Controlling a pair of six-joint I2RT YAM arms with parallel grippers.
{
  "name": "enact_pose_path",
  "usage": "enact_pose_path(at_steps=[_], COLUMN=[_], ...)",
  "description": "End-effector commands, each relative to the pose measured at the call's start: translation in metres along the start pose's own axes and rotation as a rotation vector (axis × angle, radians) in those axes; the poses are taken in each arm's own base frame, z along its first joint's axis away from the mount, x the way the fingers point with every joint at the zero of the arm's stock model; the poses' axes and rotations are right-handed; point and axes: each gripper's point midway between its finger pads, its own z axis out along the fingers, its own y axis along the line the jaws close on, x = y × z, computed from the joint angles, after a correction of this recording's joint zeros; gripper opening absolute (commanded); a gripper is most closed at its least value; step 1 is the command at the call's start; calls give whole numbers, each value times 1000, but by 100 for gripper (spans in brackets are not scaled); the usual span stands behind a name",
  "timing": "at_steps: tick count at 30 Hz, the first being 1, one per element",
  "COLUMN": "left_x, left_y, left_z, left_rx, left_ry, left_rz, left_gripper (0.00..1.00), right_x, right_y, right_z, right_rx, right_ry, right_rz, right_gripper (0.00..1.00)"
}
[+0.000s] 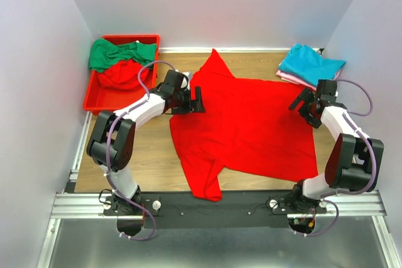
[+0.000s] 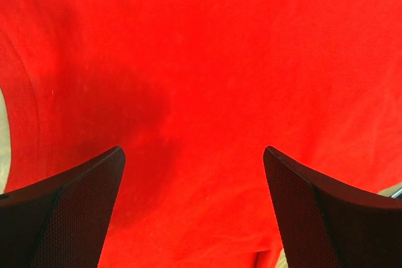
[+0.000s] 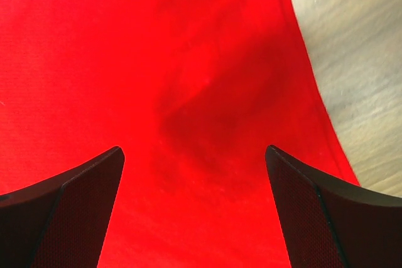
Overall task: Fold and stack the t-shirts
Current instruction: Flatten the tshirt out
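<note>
Top view: your red t-shirt (image 1: pixel 245 127) lies spread flat mid-desk (image 1: pixel 151 155), long axis left to right, sleeves at the left end, hem to the right. Left gripper (image 1: pixel 196 100) hangs over its left edge, right gripper (image 1: pixel 301 101) over its right edge. Red bin (image 1: pixel 94 92) far left; teal t-shirt (image 1: pixel 311 64) far right. White walls hem three sides.

Left wrist: fingers (image 2: pixel 81 211) spread wide, holding nothing, red cloth below.

Right wrist: fingers (image 3: pixel 75 205) wide apart too, with the shirt edge and bare wood to the right.
</note>
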Motion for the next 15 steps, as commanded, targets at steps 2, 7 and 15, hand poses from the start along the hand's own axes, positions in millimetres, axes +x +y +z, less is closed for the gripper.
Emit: enact_pose_path(at_steps=[2, 7, 15], left_x=[10, 21, 28], left_y=[12, 28, 49], left_z=[14, 31, 50], left_rx=[-24, -70, -142], left_ry=[14, 58, 87], left_rz=[-3, -1, 9], left_gripper=[98, 98, 98], right_x=[35, 55, 71], right_y=[-10, -22, -33], right_z=[3, 14, 32], right_rx=[19, 65, 125], right_ry=[105, 171, 238], right_rz=[16, 27, 59], right_gripper=[99, 99, 99])
